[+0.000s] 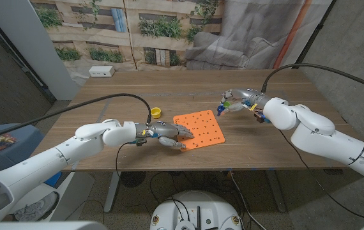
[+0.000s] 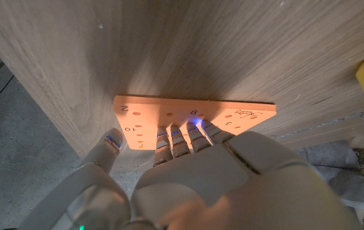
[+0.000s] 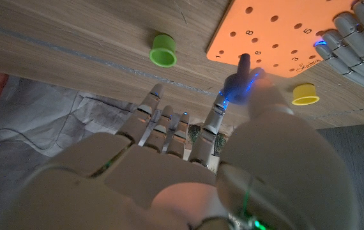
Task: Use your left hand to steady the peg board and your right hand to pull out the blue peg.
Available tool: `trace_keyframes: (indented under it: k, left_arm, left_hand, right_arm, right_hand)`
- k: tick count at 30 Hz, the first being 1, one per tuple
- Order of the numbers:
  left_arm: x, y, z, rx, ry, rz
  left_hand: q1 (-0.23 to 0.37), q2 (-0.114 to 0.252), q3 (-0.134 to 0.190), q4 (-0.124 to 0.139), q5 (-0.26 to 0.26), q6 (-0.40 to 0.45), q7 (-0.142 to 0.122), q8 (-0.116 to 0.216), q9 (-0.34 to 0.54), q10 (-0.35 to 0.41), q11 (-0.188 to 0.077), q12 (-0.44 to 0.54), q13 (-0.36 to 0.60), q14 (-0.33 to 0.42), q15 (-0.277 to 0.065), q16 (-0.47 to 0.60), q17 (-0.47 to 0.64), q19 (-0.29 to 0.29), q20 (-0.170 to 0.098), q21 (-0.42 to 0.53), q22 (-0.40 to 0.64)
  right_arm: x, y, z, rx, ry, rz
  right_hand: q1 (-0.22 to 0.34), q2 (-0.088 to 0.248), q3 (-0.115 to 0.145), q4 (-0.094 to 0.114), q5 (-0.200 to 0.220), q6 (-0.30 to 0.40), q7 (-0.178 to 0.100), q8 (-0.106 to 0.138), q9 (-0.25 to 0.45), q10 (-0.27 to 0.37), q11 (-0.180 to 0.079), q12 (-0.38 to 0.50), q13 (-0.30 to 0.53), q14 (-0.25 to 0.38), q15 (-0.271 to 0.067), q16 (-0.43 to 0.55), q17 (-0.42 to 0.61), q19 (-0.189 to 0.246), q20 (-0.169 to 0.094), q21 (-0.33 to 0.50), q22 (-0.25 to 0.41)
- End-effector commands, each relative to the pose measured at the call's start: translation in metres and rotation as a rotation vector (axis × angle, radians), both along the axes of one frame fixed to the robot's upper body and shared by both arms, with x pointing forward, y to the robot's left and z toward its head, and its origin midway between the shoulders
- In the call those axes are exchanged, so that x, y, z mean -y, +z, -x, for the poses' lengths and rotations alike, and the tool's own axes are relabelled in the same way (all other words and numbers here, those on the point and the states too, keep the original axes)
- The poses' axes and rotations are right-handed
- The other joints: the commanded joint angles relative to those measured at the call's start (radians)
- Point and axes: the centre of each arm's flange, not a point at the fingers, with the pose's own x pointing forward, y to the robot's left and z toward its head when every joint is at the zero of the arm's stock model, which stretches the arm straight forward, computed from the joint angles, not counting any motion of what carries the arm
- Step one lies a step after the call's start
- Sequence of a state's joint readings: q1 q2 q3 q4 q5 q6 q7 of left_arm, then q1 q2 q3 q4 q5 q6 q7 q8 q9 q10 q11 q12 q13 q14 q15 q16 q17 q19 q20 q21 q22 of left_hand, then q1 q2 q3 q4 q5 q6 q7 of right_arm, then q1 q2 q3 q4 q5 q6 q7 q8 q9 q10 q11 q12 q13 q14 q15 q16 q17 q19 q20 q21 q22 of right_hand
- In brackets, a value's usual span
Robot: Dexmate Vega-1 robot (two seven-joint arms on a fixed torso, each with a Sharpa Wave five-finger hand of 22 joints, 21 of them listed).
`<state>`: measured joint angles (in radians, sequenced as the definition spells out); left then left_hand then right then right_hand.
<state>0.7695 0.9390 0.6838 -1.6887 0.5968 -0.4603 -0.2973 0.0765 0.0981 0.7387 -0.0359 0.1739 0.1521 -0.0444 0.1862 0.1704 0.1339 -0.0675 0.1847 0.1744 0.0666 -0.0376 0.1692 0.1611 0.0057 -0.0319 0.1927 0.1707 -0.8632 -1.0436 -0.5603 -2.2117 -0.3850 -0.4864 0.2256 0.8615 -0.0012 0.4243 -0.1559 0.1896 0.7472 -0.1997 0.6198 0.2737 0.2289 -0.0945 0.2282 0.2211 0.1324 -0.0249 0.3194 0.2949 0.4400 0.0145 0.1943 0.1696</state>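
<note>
Right hand [image 1: 236, 102] is pinching the blue peg [image 3: 239, 82], already clear of the orange peg board [image 1: 201, 128] and up near its far right corner. Left hand [image 1: 166, 134] presses fingers flat on the board's near-left edge. I'd keep that pressure on and carry the peg well away.

One orange peg board [image 1: 199, 128] on one wooden table [image 1: 169, 89]. One peg and two cups: one blue peg [image 3: 238, 82], pinched in the right hand [image 1: 236, 102] at the board's 2 o'clock; one yellow cup [image 1: 156, 112] at its 10 o'clock; one green cup [image 3: 162, 50]. One white box [image 1: 102, 71] at the table's 11 o'clock. Two hands, counting the left hand [image 1: 168, 134].
</note>
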Motion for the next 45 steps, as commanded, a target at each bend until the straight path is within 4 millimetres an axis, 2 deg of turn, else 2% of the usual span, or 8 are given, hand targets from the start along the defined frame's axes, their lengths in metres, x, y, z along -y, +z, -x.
trace_keyframes:
  k: [1, 25, 34, 45]
  left_arm:
    - [0.000, 0.002, 0.002, 0.017, -0.003, 0.012]
    - [0.004, 0.007, 0.001, 0.034, 0.000, 0.027]
    - [0.005, 0.008, 0.002, 0.047, 0.001, 0.041]
    - [0.004, 0.011, 0.006, 0.082, 0.011, 0.064]
  left_hand:
    - [0.011, 0.080, 0.002, -0.003, -0.001, 0.009, -0.002, 0.003, 0.005, 0.008, 0.003, 0.006, 0.003, 0.005, -0.079, 0.008, 0.005, 0.004, -0.167, 0.002, 0.002]
    - [0.013, 0.081, 0.002, -0.004, -0.001, 0.015, -0.002, 0.004, 0.005, 0.009, 0.002, 0.006, 0.003, 0.008, -0.080, 0.008, 0.005, 0.006, -0.166, 0.002, 0.002]
    - [0.014, 0.081, 0.002, -0.006, -0.001, 0.019, -0.003, 0.005, 0.005, 0.011, 0.000, 0.006, 0.003, 0.010, -0.081, 0.009, 0.005, 0.009, -0.164, 0.003, 0.002]
    - [0.016, 0.082, 0.003, -0.007, -0.001, 0.022, -0.005, 0.005, 0.005, 0.013, 0.000, 0.006, 0.003, 0.012, -0.083, 0.009, 0.004, 0.013, -0.164, 0.004, 0.002]
  right_arm:
    - [0.019, 0.012, -0.008, 0.012, -0.075, 0.028]
    - [0.069, 0.014, -0.048, -0.027, -0.249, 0.051]
    - [0.081, 0.012, -0.059, -0.041, -0.302, 0.082]
    - [0.086, 0.008, -0.073, -0.052, -0.347, 0.109]
  right_hand:
    - [-0.007, 0.004, -0.003, 0.003, 0.004, 0.065, -0.023, 0.024, 0.010, 0.006, 0.003, 0.002, 0.002, 0.004, -0.001, 0.004, 0.005, 0.006, 0.001, 0.000, 0.002]
    - [-0.014, 0.004, -0.011, 0.002, 0.004, 0.062, -0.024, 0.021, 0.008, 0.005, 0.004, 0.000, 0.002, 0.005, -0.002, 0.004, 0.006, 0.009, -0.001, 0.001, 0.002]
    - [-0.014, 0.003, -0.013, 0.000, 0.004, 0.058, -0.024, 0.019, 0.008, 0.006, 0.004, -0.001, 0.002, 0.007, -0.004, 0.004, 0.007, 0.010, -0.002, 0.001, 0.002]
    - [-0.013, 0.002, -0.016, -0.002, 0.004, 0.056, -0.024, 0.018, 0.007, 0.008, 0.004, -0.001, 0.002, 0.013, -0.006, 0.006, 0.007, 0.014, -0.005, 0.002, 0.002]
